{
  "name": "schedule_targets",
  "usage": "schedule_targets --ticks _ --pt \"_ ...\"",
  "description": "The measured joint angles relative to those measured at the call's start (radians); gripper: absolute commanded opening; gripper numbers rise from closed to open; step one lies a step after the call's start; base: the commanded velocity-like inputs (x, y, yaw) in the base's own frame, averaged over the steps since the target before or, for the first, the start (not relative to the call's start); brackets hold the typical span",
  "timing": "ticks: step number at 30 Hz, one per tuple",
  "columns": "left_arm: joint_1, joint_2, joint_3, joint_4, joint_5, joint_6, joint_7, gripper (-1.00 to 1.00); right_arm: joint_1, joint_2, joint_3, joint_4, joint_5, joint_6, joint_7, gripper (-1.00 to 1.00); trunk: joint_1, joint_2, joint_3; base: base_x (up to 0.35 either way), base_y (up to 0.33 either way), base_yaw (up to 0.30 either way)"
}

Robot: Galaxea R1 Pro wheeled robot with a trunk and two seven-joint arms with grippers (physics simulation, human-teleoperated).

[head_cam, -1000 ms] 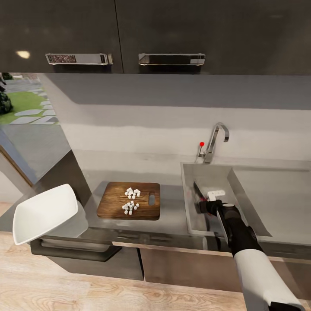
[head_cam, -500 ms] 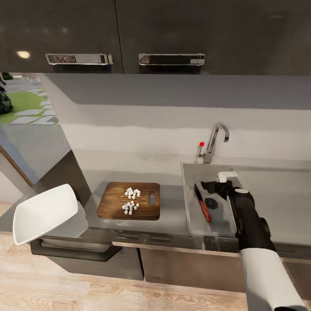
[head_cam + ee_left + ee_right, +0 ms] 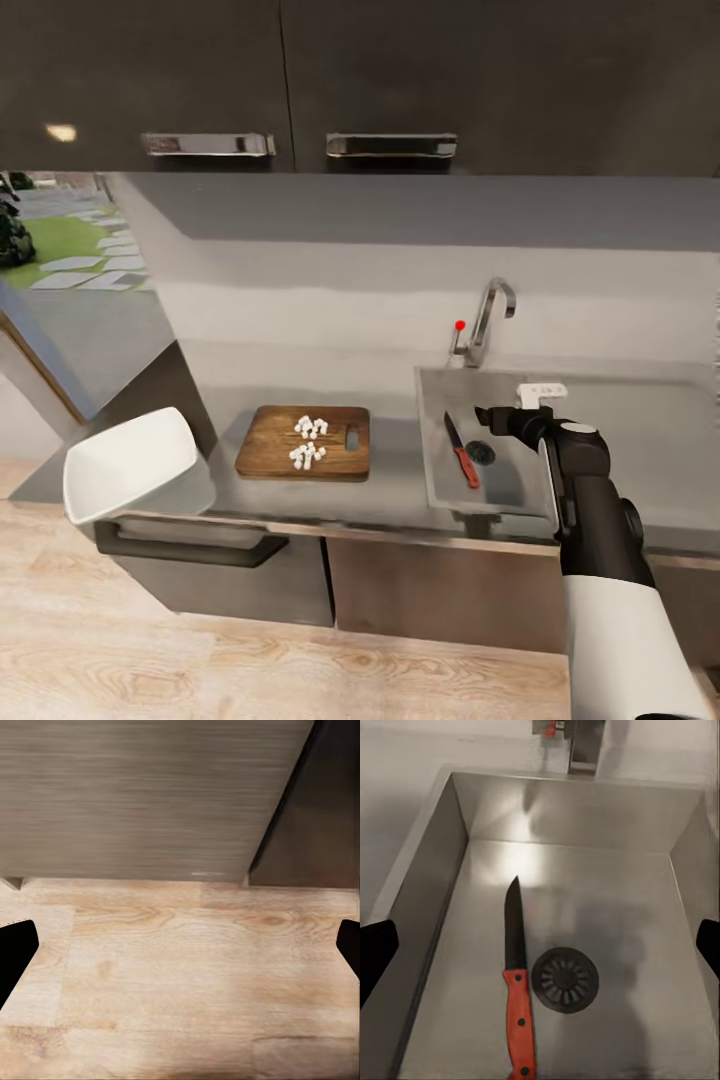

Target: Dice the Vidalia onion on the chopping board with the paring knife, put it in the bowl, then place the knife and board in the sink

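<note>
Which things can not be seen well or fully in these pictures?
- Bowl, head view: whether it rests on the countertop or overhangs its end is unclear.
- Onion pieces on the board, head view: too small to count.
- Right gripper, head view: fingers too dark to judge.
- Knife, right wrist view: handle end cut off by the edge.

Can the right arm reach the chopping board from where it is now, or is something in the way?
Probably yes. The right tool hangs open above the sink, empty, with the knife lying below. Only bare countertop lies between it and the chopping board, which holds onion pieces.
</note>
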Motion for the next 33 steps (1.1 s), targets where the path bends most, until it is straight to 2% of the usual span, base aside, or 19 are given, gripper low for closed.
schedule_targets --ticks 8,10,12,15,19,33 --pt "0.000 0.004 0.006 -0.009 0.001 -0.002 0.004 1.00 0.000 0.000 -0.001 0.000 0.000 -0.002 0.000 1.00 -0.001 0.000 0.013 -0.078 0.000 0.000" --pt "0.000 0.015 0.017 -0.010 0.002 -0.003 0.008 1.00 0.000 0.000 -0.001 0.000 0.000 -0.003 0.000 1.00 -0.001 0.000 0.016 -0.003 0.000 0.000" --pt "0.000 0.033 0.044 -0.012 0.004 -0.004 0.010 1.00 0.000 0.000 -0.001 0.000 0.000 -0.003 0.000 1.00 -0.001 0.000 0.019 0.000 0.000 0.000" --pt "0.000 0.040 0.057 -0.008 0.005 -0.009 0.010 1.00 0.000 0.000 -0.001 0.000 0.000 -0.003 0.000 1.00 -0.001 0.000 0.024 0.000 0.000 0.000" --pt "0.000 0.041 0.060 0.000 0.007 -0.035 0.010 1.00 0.000 0.001 0.000 0.001 -0.001 -0.003 0.000 1.00 -0.001 0.000 0.030 0.000 0.000 0.000" --pt "0.000 0.035 0.061 0.030 0.008 -0.038 0.009 1.00 0.000 0.001 0.001 0.002 -0.002 -0.003 0.000 1.00 -0.001 0.000 0.046 0.000 0.000 0.000"
